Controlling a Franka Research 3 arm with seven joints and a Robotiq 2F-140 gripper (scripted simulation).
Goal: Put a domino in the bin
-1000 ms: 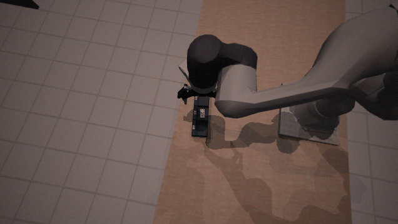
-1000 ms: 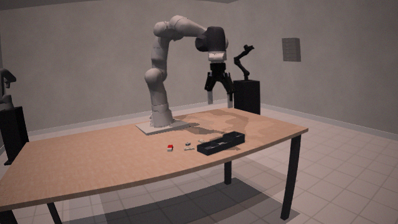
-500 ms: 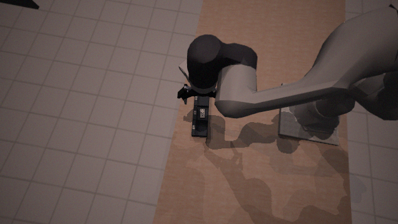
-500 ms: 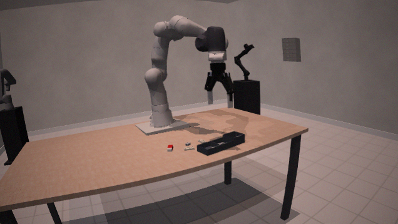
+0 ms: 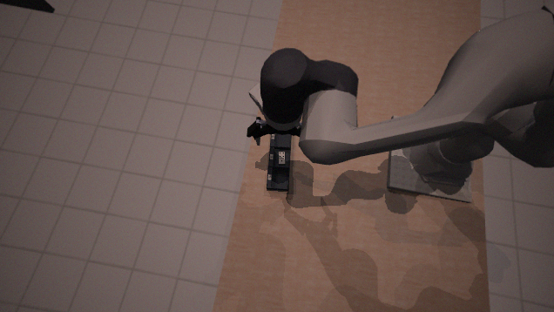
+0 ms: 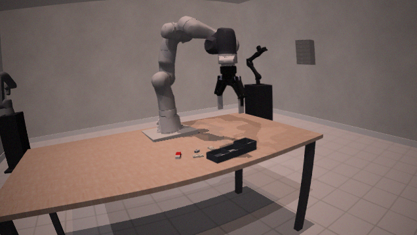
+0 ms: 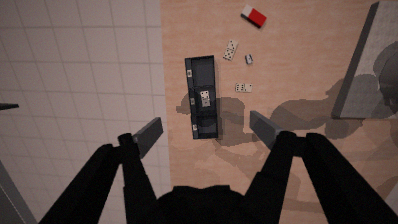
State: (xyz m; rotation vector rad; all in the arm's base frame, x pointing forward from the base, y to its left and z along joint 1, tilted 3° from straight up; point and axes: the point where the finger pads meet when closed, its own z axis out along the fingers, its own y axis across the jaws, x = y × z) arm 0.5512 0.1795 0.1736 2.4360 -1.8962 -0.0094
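A dark tray of bins (image 7: 202,96) with three compartments in a row lies near the table's edge; it also shows in the top and exterior views (image 5: 279,163) (image 6: 232,150). One white domino (image 7: 205,98) lies in the middle compartment, also seen from above (image 5: 280,158). I cannot read the bin letters. Two more dominoes lie on the table beside the tray, one (image 7: 230,50) near its far end and one (image 7: 244,87) next to the middle. My gripper (image 7: 204,121) (image 6: 230,104) is open and empty, high above the tray.
A red and white block (image 7: 254,15) lies on the table beyond the dominoes, and a small grey piece between them. The robot's grey base plate (image 7: 367,65) is at the right. The table edge runs just left of the tray.
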